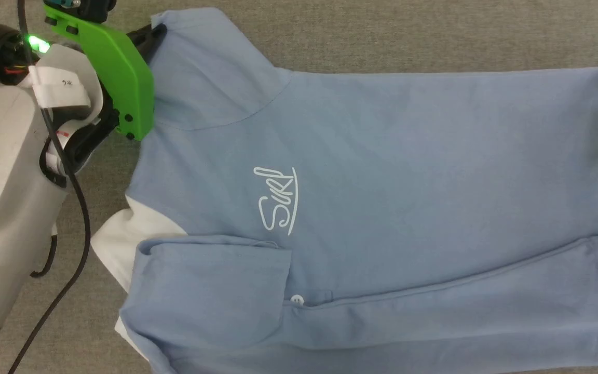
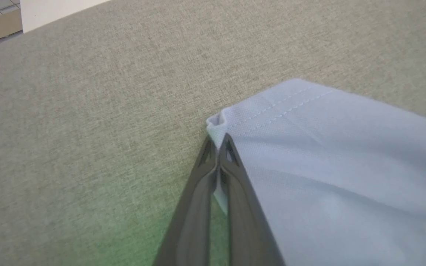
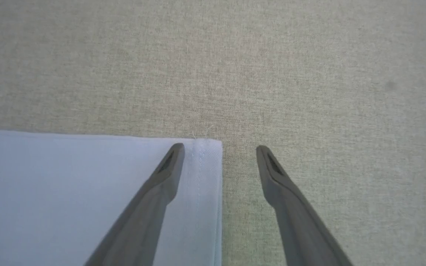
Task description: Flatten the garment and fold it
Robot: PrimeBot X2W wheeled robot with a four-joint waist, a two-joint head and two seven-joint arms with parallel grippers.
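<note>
Left fingers (image 2: 237,177) clamp the shirt's (image 1: 382,156) sleeve corner (image 2: 220,125); right fingers (image 3: 161,181) straddle the hem (image 3: 202,177), spread wide — close them before pulling evenly.

Grey-beige woven cloth surface (image 1: 434,31), plain all over. Spread directly on it, a light blue polo shirt (image 1: 408,171): white collar (image 1: 122,239) at the left, hem at the right, one short sleeve (image 1: 211,67) at the far left. Lies chest-up, with white script logo (image 1: 277,200) showing and white button (image 1: 297,299) nearer. Creased lengthwise along the near part. Hem corner (image 3: 205,166) flat against the weave.
</note>
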